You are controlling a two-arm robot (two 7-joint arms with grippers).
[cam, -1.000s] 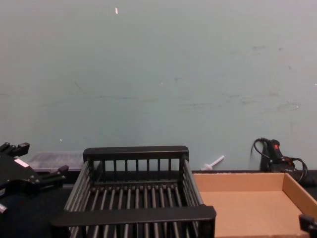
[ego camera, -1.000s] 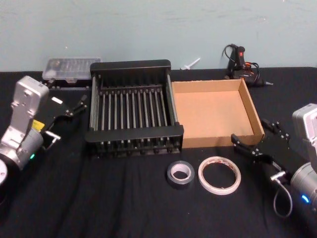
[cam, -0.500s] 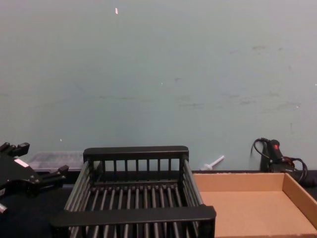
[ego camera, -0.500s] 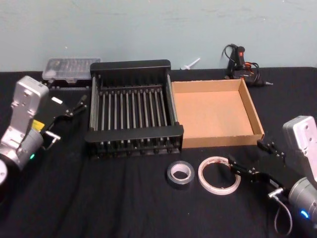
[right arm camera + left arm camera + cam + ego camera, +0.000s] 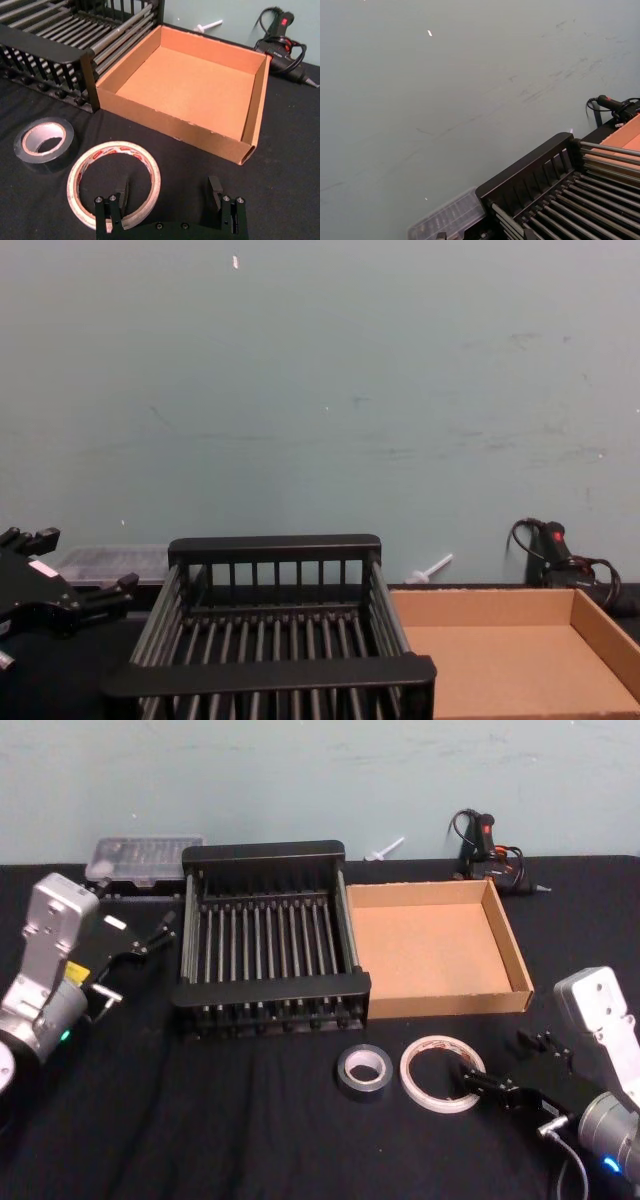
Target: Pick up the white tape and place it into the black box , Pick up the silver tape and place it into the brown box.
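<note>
The white tape (image 5: 409, 1072) (image 5: 117, 148) lies flat on the black cloth in front of the brown box (image 5: 430, 945) (image 5: 195, 85) (image 5: 500, 660). The silver tape (image 5: 362, 1088) (image 5: 30, 157) lies just left of it. My right gripper (image 5: 497, 1057) (image 5: 169, 192) is open and low at the white tape's right side. One finger (image 5: 122, 192) hangs over the roll's hole and the other stands outside its rim. The black box (image 5: 270, 990) (image 5: 45, 45) (image 5: 270, 672) (image 5: 530, 165) stands empty left of the brown box. My left gripper (image 5: 140, 960) (image 5: 80, 560) is parked open, left of the black box.
A clear plastic case (image 5: 145, 855) lies behind the black box at the back left. A black glue gun with its cable (image 5: 485, 840) (image 5: 280, 42) lies behind the brown box. Black cloth (image 5: 200, 1120) covers the table, with bare room in front of the black box.
My right gripper has come forward and left, from beside the brown box's front right corner down to the white tape's right rim. The left arm and both tapes have not moved.
</note>
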